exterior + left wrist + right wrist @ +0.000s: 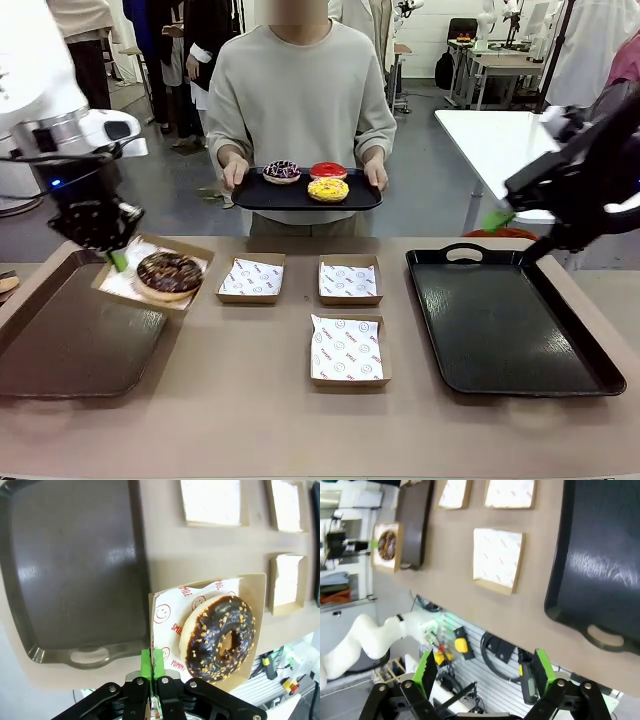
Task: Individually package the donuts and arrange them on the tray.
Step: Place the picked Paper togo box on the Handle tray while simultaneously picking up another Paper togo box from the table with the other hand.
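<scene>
Left hand (pixel 151 666) clamped on edge of box (pixel 257 587); chocolate donut (pixel 220 639) lies in that box, at 2 o'clock from the hand, wrist view. Right hand (pixel 484 659) open, empty, raised. Three donuts (pixel 328 189) on person's black tray (pixel 250 196).

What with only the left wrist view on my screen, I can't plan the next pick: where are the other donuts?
Observer: A purple donut, a red one and a yellow one lie on a small tray that the person holds beyond the table's far edge.
Operator: Is the right arm free to take one?
Observer: The right fingers stand open and hold nothing, raised over the table's right side near the big tray.
</scene>
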`<action>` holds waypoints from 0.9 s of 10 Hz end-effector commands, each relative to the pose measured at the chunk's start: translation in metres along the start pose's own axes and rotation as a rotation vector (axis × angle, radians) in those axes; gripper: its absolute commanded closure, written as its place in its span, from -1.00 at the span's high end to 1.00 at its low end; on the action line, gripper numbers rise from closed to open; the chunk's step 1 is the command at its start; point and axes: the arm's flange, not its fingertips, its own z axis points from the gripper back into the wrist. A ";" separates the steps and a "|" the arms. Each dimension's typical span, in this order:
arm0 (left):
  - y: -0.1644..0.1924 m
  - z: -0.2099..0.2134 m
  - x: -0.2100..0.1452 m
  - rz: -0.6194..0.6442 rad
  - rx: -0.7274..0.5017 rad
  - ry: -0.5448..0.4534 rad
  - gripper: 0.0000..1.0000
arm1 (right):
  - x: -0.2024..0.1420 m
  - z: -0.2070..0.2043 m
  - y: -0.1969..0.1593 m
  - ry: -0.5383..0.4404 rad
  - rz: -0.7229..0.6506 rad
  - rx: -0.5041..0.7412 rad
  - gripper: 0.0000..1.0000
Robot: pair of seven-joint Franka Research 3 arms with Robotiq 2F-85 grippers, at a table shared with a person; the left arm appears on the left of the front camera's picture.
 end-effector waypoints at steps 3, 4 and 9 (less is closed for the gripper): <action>0.055 -0.015 -0.022 0.008 -0.015 -0.047 -0.97 | 0.034 -0.070 0.032 -0.030 -0.019 -0.224 1.00; 0.066 -0.018 -0.024 0.017 -0.009 -0.041 -0.97 | 0.030 -0.088 0.039 -0.039 -0.001 -0.253 1.00; 0.094 -0.034 -0.019 0.073 0.031 -0.030 -0.97 | 0.005 -0.116 0.051 -0.020 0.029 -0.292 1.00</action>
